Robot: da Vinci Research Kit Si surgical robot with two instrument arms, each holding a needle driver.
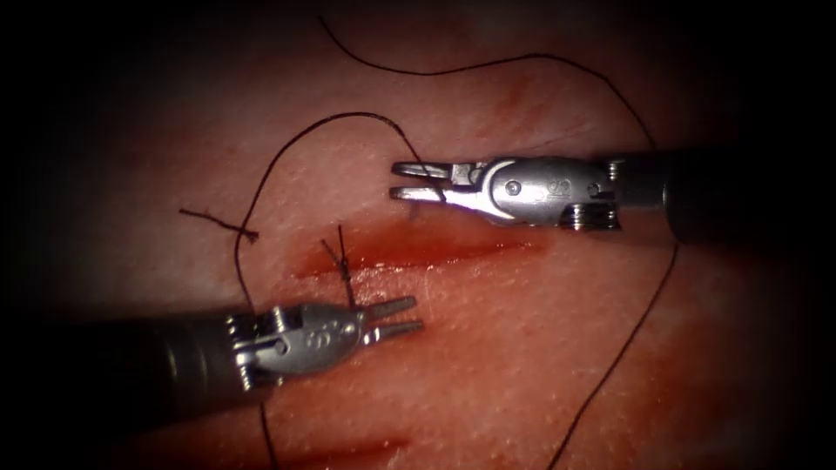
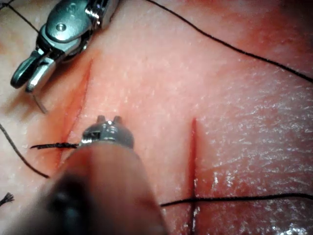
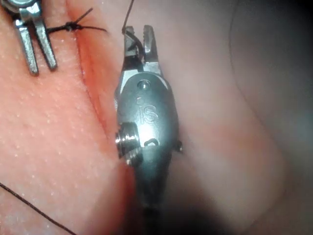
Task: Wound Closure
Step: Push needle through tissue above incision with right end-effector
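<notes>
The cut (image 1: 427, 251) runs across the tissue, red and wet. A knotted stitch (image 1: 347, 261) with short ends crosses its left end. My right tool (image 1: 402, 180) lies just above the cut with its jaws open, and the dark thread (image 1: 287, 152) passes between them. A thin grey bit of needle (image 2: 39, 104) sticks out of the tissue right beside those jaws (image 3: 139, 39). My left tool (image 1: 402, 317) rests below the cut near the stitch, jaws open, holding nothing (image 2: 108, 120).
Long thread (image 1: 644, 313) loops around the right tool and runs down the right side. A small knotted thread end (image 1: 248, 233) lies left of the cut. A second red cut (image 1: 340, 453) lies near the lower edge (image 2: 193, 161).
</notes>
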